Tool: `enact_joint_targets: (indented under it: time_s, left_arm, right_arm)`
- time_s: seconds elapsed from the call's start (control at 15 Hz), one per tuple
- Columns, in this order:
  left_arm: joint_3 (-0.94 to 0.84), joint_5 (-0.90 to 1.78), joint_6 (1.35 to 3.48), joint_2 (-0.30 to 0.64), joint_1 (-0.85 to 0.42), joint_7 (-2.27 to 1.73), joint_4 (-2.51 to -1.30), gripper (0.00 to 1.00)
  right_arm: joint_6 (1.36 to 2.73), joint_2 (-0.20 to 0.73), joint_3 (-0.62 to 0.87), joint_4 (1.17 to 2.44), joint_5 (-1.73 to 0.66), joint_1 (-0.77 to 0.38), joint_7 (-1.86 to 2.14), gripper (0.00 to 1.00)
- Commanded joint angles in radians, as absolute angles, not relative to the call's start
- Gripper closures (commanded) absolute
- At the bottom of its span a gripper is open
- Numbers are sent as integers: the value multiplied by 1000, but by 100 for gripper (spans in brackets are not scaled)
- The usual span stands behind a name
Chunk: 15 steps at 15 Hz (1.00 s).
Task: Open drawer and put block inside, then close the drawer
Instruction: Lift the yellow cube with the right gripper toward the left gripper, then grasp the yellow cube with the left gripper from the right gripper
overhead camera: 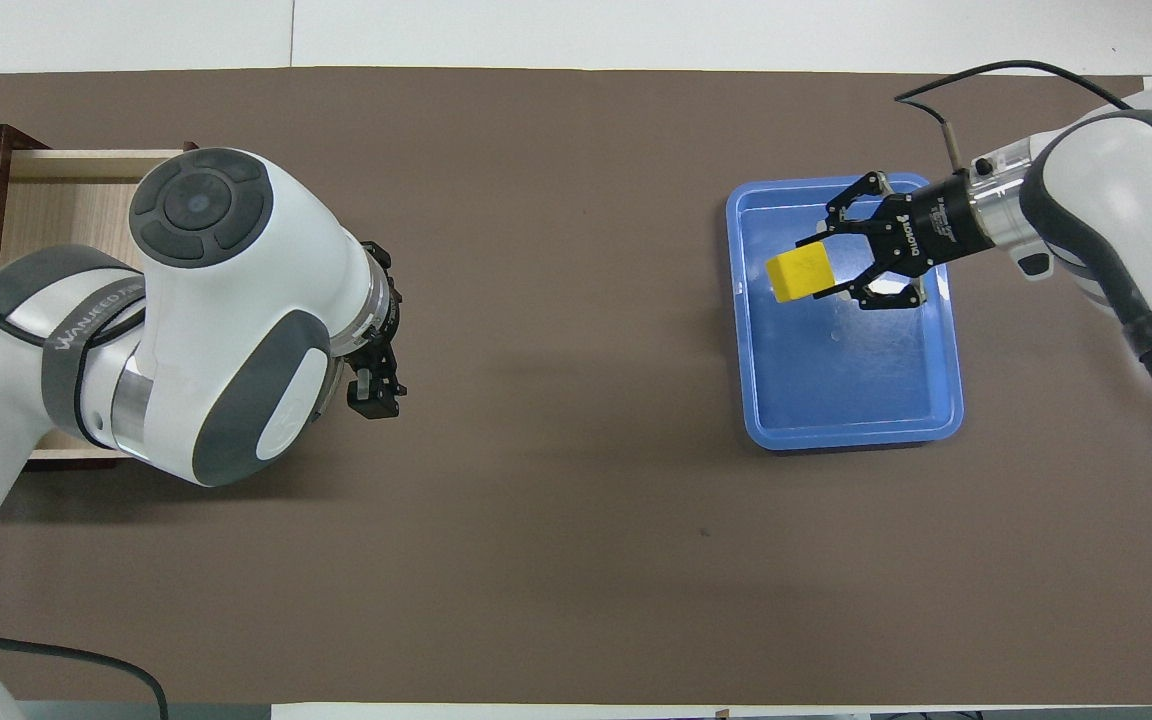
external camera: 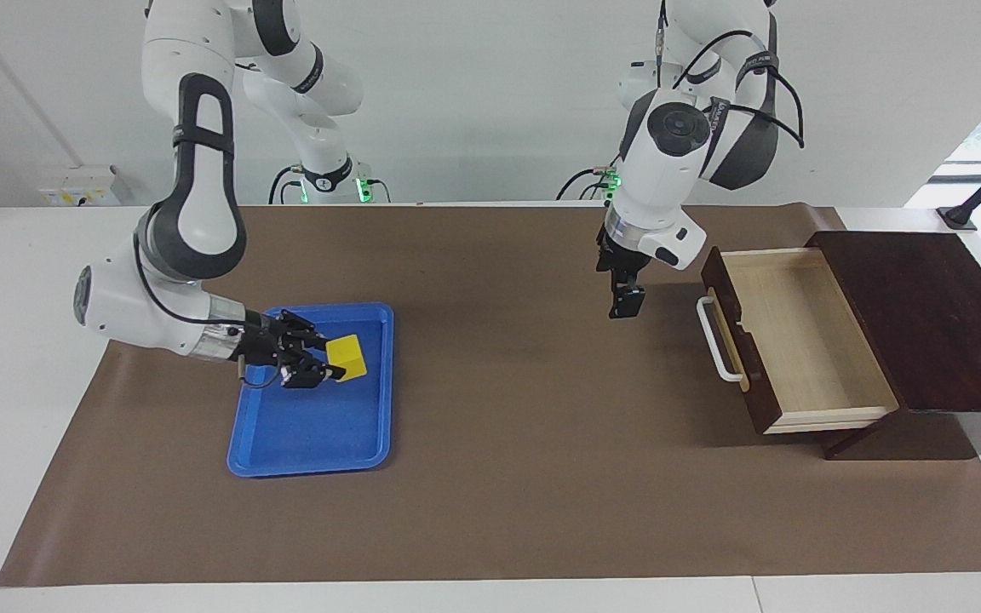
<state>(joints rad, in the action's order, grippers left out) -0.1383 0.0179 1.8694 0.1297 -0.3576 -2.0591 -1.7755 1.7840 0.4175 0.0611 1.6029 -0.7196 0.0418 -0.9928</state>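
The block (external camera: 347, 357) sits between the fingers (external camera: 318, 371) of the right gripper (external camera: 326, 358), over the blue tray (external camera: 320, 430) – the fingers are closed on its sides, the cube tilted. The drawer (external camera: 797, 340) stands pulled open at the left arm's end of the table. The left gripper (external camera: 627, 305) hangs over the brown mat (external camera: 499, 477) just beside the white handle (external camera: 714, 340); whether its fingers are apart I cannot tell. The facing view shows the drawer's pale inside – from overhead the left arm covers most of it

drawer (external camera: 797, 336): pulled out of the box (external camera: 925, 319), at the left arm's end of the table.
tray (external camera: 371, 443): laid at the right arm's end, well apart.
block (external camera: 347, 357): held over the tray.
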Motion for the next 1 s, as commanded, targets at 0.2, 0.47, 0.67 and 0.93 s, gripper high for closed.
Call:
enact_joint_targets:
  time_s: [0.2, 0.47, 0.67, 0.93]
  left_arm:
    - [-130, -51, 1977, 132, -400, -2063, -1773, 0]
    - [-129, -48, 1937, 176, -402, -2106, -1729, 0]
    - [-130, -40, 1919, 215, -403, -2213, -1654, 0]
    - [-126, -43, 1835, 395, -465, -2287, -1444, 0]
  right_arm:
    - [1914, 423, 63, 1546, -710, -162, -1348, 100]
    - [2031, 425, 64, 1548, -712, -273, -1488, 100]
    - [2106, 428, 66, 1552, -713, -330, -1538, 100]
    - [2131, 428, 66, 1551, -713, -377, -1568, 100]
